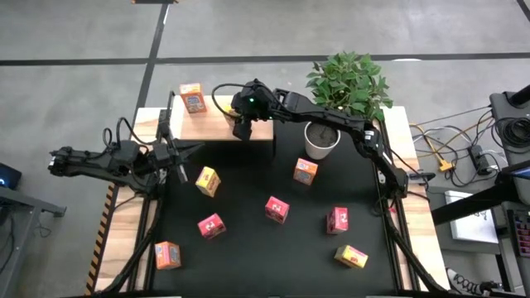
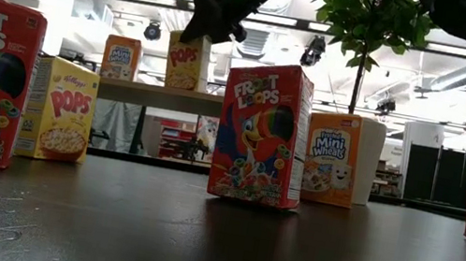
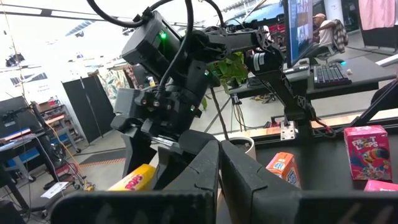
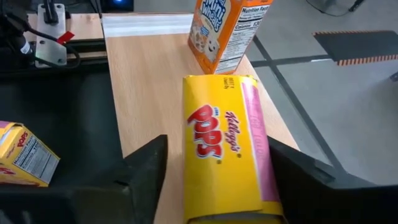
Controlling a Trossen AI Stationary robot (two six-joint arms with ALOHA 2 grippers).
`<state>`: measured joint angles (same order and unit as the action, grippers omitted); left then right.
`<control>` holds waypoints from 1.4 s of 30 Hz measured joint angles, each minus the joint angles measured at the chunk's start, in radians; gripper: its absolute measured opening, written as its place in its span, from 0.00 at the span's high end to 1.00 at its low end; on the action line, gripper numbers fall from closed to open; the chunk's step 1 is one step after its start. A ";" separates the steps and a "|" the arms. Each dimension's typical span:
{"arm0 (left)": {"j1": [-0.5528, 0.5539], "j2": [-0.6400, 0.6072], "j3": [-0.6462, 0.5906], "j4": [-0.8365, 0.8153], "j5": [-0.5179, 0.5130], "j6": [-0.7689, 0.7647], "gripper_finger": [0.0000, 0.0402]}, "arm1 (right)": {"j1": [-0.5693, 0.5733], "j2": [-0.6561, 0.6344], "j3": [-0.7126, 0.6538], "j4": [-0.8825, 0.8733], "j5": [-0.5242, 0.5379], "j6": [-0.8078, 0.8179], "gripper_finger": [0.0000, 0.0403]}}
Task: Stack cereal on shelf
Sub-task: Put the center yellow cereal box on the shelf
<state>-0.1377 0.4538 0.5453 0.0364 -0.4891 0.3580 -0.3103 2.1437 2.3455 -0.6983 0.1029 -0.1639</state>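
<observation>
The shelf (image 1: 217, 124) is a light wooden board at the table's far left. An orange cereal box (image 1: 192, 98) stands on it. Beside that box a yellow Pops box (image 4: 227, 155) stands upright on its bottom end (image 2: 185, 64). My right gripper (image 4: 217, 158) reaches over the shelf (image 1: 242, 126), open, with one finger on each side of the yellow box's upper end. My left gripper (image 3: 219, 177) waits shut at the table's left side (image 1: 178, 161), holding nothing. Several more cereal boxes stand scattered on the black table top. My right gripper comes slanting down from the table's right side, its fingers flanking the yellow box's upper end. A strip of shelf shows between one finger (image 4: 149, 165) and the box. Whether the other finger (image 4: 292, 168) touches the box's pink side (image 4: 258, 149) I cannot tell.
A white pot with a green plant (image 1: 321, 139) stands right of the shelf. On the table stand a yellow box (image 1: 208, 180), an orange box (image 1: 305, 171), red boxes (image 1: 277, 209) (image 1: 210, 225) (image 1: 337, 219), an orange box (image 1: 168, 255) and a yellow box (image 1: 351, 257).
</observation>
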 joint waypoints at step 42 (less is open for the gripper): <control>0.035 0.493 0.432 -0.335 0.000 -0.027 1.00 | 0.483 -0.593 -0.427 -0.201 0.255 -0.011 0.85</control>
<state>-0.1031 0.9465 0.9776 -0.2985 -0.4892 0.3313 0.1722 1.5511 1.9190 -0.8997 0.3579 -0.1744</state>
